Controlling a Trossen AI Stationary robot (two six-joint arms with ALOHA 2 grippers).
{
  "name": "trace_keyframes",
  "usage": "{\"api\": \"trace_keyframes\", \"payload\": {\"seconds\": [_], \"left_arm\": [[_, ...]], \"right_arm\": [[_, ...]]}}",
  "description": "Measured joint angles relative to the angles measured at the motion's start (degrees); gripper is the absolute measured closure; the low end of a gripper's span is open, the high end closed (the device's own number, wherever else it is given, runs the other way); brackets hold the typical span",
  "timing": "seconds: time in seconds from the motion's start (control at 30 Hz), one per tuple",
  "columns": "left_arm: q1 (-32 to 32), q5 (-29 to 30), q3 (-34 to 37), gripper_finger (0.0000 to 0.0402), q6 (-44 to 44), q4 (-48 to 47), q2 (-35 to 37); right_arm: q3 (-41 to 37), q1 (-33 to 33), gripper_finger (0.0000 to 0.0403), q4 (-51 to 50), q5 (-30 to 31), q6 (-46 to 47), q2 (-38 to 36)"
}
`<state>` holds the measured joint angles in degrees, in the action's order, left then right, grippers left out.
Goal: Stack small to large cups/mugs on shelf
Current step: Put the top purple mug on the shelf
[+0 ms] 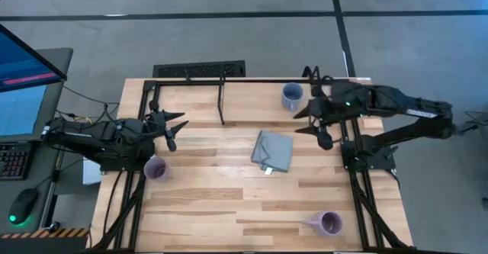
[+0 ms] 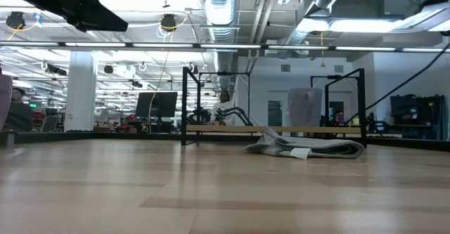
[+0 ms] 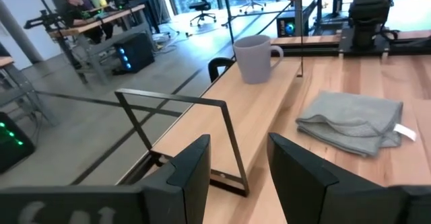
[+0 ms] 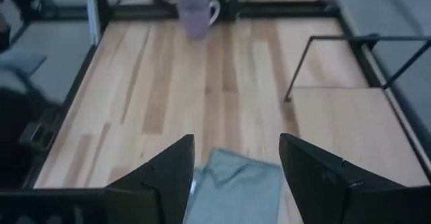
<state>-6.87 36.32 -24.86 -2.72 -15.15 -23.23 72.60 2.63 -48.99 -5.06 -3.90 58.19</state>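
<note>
High view: the black shelf [image 1: 221, 86] runs lengthwise along the table's [image 1: 213, 200] far edge, with the upright blue-grey mug [image 1: 291, 96] at its right end, just beside the right gripper [image 1: 314, 121]. The lavender mug [image 1: 156, 168] stands near the left gripper [image 1: 177, 130], and the purple mug [image 1: 329, 223] stands at the near right with its handle pointing left. Both grippers' fingers are spread apart and hold nothing.

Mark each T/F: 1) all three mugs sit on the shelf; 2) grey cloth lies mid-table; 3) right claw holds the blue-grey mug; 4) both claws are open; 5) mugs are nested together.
1) False. The blue-grey mug, lavender mug and purple mug all stand on the table, not on the shelf.
2) True. The grey cloth lies near the middle.
3) False. The right claw is empty, beside that mug.
4) True. The left claw is also open and empty.
5) False. They stand far apart.
</note>
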Motion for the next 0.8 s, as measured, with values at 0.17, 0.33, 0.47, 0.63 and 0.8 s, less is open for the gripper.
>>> {"api": "trace_keyframes", "payload": {"seconds": [0.17,0.33,0.47,0.63,0.8], "left_arm": [[0.0,0.03,0.0,0.0262,-1.13,0.0,0.01],[0.0,0.02,0.0,0.0262,-1.27,-0.03,0.0],[0.0,0.02,0.0,0.0262,-1.25,-0.02,0.01],[0.0,0.02,0.0,0.0262,-1.25,-0.01,-0.01],[0.0,0.02,0.0,0.0262,-1.23,-0.01,0.01]], "right_arm": [[-14.48,-0.37,0.0162,12.79,0.65,1.14,-10.08],[-27.67,-0.37,0.0162,23.23,0.41,3.41,-16.48],[-36.13,-0.35,0.0162,30.94,0.41,5.35,-19.81],[-44.23,-0.29,0.0162,39.07,0.41,5.42,-23.05],[-50.48,-0.3,0.0162,44.78,0.5,5.44,-28.1]]}}
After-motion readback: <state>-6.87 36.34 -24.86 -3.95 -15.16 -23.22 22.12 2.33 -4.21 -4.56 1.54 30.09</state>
